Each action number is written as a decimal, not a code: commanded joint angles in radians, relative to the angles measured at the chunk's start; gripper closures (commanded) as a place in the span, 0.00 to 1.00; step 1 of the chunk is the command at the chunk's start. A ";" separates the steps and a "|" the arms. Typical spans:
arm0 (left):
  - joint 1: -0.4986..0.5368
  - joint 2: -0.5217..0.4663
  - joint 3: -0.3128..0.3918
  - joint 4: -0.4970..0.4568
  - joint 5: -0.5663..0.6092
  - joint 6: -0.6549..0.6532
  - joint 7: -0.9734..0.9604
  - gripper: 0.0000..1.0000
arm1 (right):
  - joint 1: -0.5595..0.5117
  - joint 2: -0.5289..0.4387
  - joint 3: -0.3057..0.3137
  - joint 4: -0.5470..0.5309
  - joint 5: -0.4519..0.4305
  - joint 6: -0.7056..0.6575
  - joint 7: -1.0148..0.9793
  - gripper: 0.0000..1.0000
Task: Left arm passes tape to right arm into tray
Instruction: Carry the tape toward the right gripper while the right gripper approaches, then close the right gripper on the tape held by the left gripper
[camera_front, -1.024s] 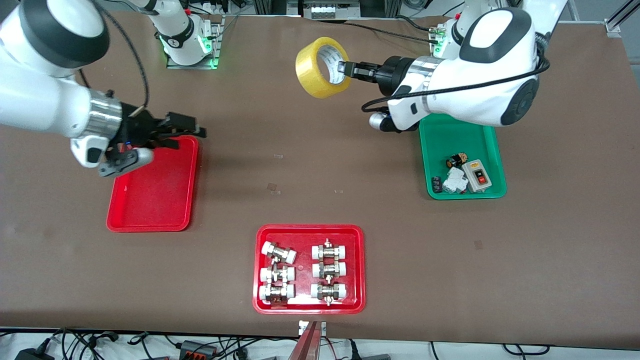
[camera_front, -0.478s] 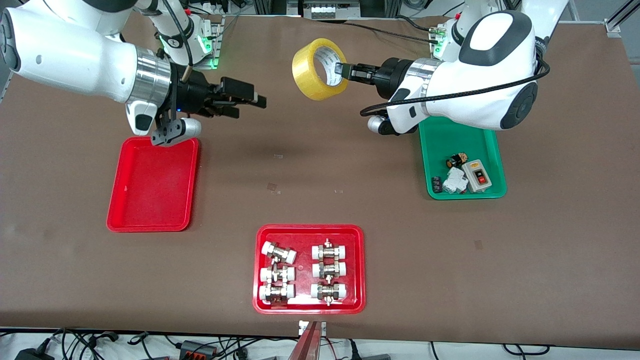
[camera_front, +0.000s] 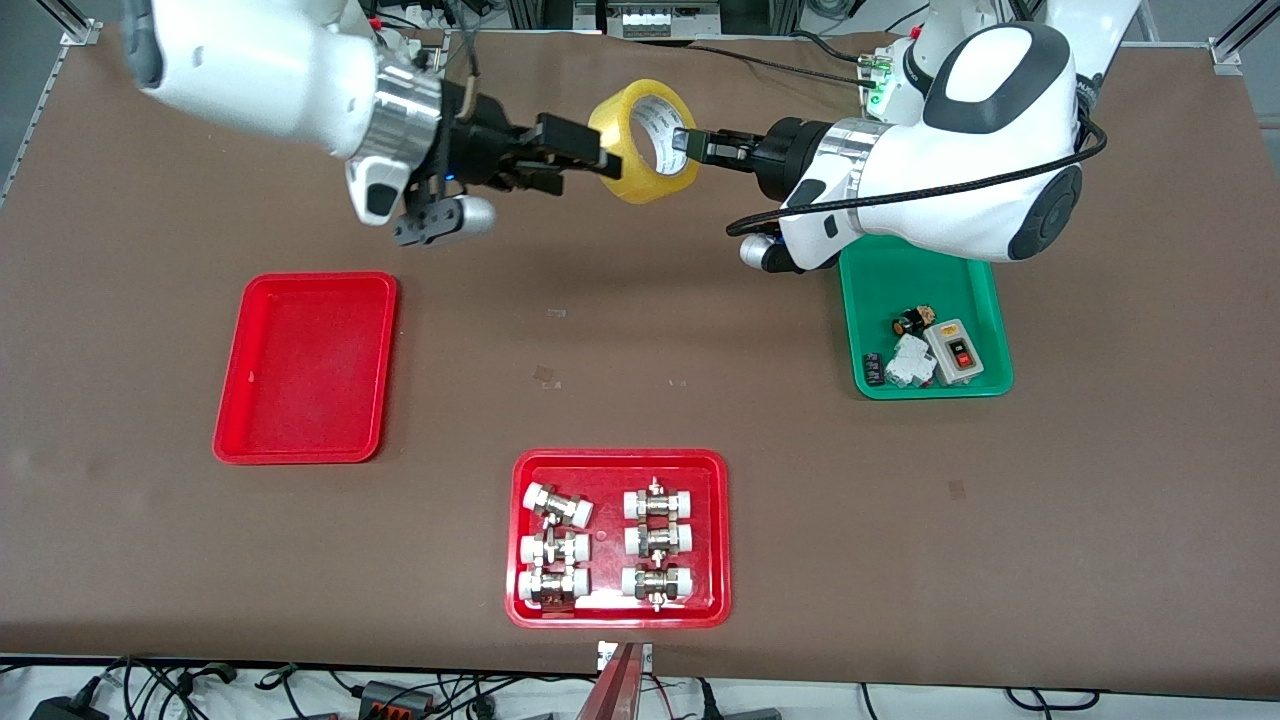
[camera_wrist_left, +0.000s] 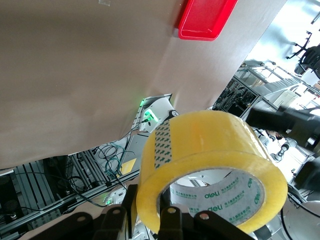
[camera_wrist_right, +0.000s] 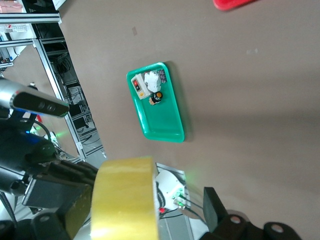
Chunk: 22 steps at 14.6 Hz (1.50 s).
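- I saw the left gripper (camera_front: 688, 143) pinching the tape (camera_front: 645, 140) by its wall, one finger inside the hole, holding it up over the table near the robots' bases.
- The roll stood on edge, its hole turned toward the front camera and slightly toward the left arm's end.
- The right gripper (camera_front: 590, 162) had its fingers spread wide around the roll's other rim, not pressing it.
- The tray (camera_front: 306, 367) lay bare toward the right arm's end, well apart from the tape.
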 joint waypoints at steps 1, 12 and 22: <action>0.007 0.007 -0.006 0.030 -0.018 -0.015 -0.014 1.00 | 0.014 0.014 -0.009 0.038 0.013 0.002 0.040 0.00; 0.011 0.005 -0.006 0.030 -0.020 -0.021 -0.011 1.00 | 0.031 0.015 -0.011 0.045 0.006 -0.038 0.033 0.00; 0.014 0.005 -0.006 0.030 -0.020 -0.025 -0.008 1.00 | 0.025 0.015 -0.012 0.045 0.012 -0.061 0.030 0.33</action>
